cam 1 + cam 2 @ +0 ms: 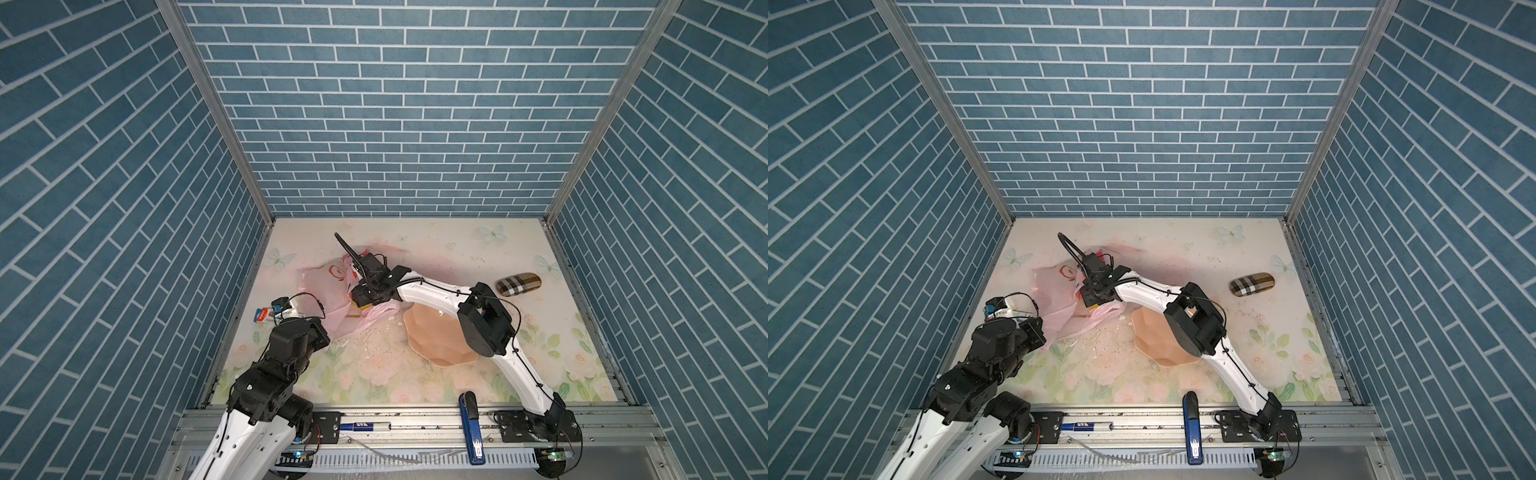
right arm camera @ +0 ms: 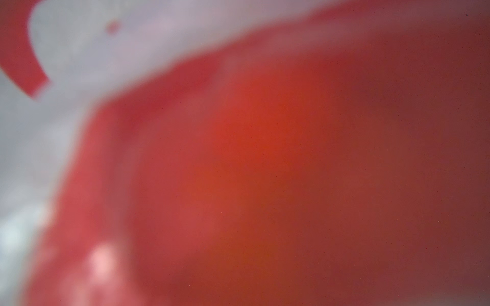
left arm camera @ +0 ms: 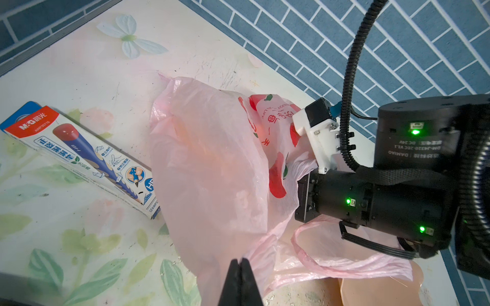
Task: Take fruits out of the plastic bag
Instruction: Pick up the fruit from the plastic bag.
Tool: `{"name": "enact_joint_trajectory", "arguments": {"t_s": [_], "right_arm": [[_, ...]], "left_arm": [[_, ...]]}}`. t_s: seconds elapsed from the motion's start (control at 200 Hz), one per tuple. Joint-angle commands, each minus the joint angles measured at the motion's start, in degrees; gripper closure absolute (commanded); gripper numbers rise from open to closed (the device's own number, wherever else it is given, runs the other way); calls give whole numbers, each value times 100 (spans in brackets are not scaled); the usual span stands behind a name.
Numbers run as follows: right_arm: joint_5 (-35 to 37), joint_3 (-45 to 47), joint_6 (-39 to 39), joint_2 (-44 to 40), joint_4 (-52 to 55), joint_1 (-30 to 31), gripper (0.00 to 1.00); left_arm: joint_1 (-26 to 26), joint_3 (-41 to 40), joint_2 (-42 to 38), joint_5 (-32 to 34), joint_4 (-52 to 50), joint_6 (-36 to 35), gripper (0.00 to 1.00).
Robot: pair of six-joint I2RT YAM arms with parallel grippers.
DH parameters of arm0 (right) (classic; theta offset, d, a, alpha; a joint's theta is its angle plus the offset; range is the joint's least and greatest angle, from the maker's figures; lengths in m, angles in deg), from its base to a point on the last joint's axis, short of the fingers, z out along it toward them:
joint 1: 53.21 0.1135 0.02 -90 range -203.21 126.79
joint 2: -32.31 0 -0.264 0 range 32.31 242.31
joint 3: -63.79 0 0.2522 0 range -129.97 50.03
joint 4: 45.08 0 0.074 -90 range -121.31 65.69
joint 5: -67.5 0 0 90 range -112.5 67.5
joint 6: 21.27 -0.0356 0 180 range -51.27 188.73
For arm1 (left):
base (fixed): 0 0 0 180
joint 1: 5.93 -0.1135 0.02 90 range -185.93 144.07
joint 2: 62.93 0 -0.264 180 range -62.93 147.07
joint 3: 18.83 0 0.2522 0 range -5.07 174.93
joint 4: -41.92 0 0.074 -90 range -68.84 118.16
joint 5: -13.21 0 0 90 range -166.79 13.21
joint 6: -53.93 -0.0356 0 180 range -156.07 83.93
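On the flower-printed tabletop point(image 1: 457, 257), my left pincer point(image 3: 240, 275) is clenched on the crinkly pale-pink plastic bag point(image 3: 212, 164); my right pincer point(image 1: 358, 300) reaches into its mouth, and I cannot tell its grip.

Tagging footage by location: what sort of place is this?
Likely a staged robot test booth, not a real room: blue brick-print walls on aluminium posts, a floral-printed tabletop, and a left arm and right arm bolted to a metal rail in front.
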Motion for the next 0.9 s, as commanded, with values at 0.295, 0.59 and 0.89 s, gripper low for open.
{"name": "enact_joint_trajectory", "arguments": {"t_s": [0.295,0.59,0.89], "right_arm": [[-650,594,623,-1246,310,163,74],[-945,564,888,-1582,327,253,75],[-956,599,1005,-2364,454,280,77]], "left_arm": [[-5,365,180,442,364,-158,100],[-4,540,366,440,566,-222,100],[-4,615,401,480,554,-272,100]]}}
